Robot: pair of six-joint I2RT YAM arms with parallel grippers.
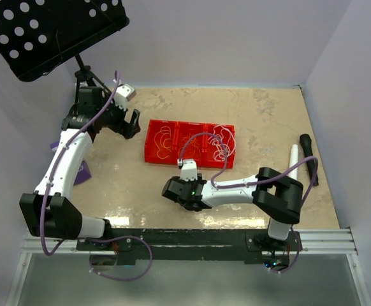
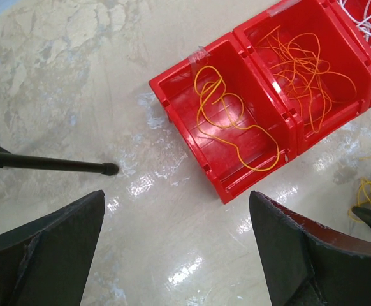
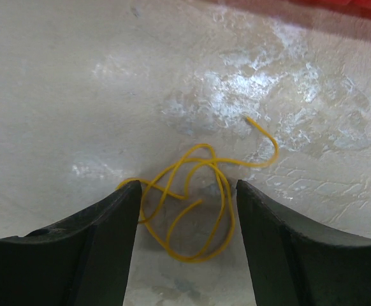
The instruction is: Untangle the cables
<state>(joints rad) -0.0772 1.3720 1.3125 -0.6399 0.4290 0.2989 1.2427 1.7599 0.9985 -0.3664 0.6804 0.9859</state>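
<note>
Cables [image 2: 236,124] lie in 3 red bins [image 2: 249,182], orange in 2 and white in the 3rd. 1 loose orange cable [image 3: 192,205] lies looped on the table [image 3: 77,95] between the fingers of my right pincer [image 3: 185,191], which stands half open and grips nothing. My left pincer [image 2: 178,197] hangs wide open and empty near the bins.

Three-compartment bin [image 1: 151,144] sits mid-surface [image 1: 268,108], long side running left to right. Left compartment holds one cord [image 2: 233,124], middle a denser tangle [image 2: 303,70], right more cords [image 1: 220,143]. Loose cord [image 3: 195,148] lies on the surface in front of the bin, between the right end effector [image 3: 187,191] fingers. Left end effector [image 1: 131,124] is off the bin's left end. Pen-like item [image 1: 293,159] near the right edge, another [image 1: 309,156] just right of it. Stand [image 1: 51,32] is back-left.
</note>
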